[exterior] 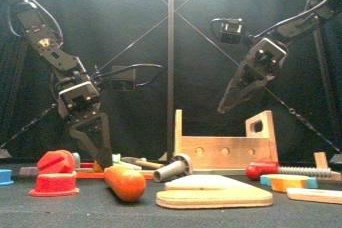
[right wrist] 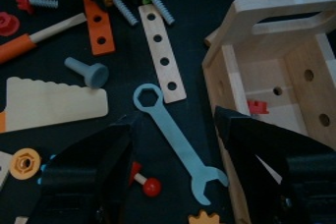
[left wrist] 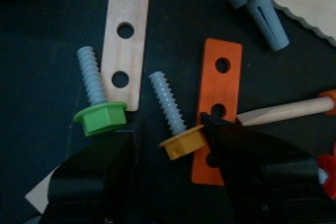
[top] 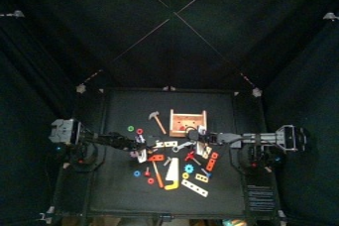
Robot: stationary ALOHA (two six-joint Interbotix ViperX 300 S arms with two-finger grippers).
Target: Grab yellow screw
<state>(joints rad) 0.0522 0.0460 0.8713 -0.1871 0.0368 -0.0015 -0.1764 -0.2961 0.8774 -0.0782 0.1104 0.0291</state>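
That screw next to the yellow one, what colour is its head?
Green head, grey thread, beside the yellow screw; clearest in the left wrist view.

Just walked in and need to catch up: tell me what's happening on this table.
The left hand is low over the toy parts, open, its jaws on either side of the yellow screw's head but not closed on it. A green screw lies beside it, next to an orange strip and a wooden strip. The right hand hangs open above a blue wrench, beside the wooden toolbox, holding nothing.
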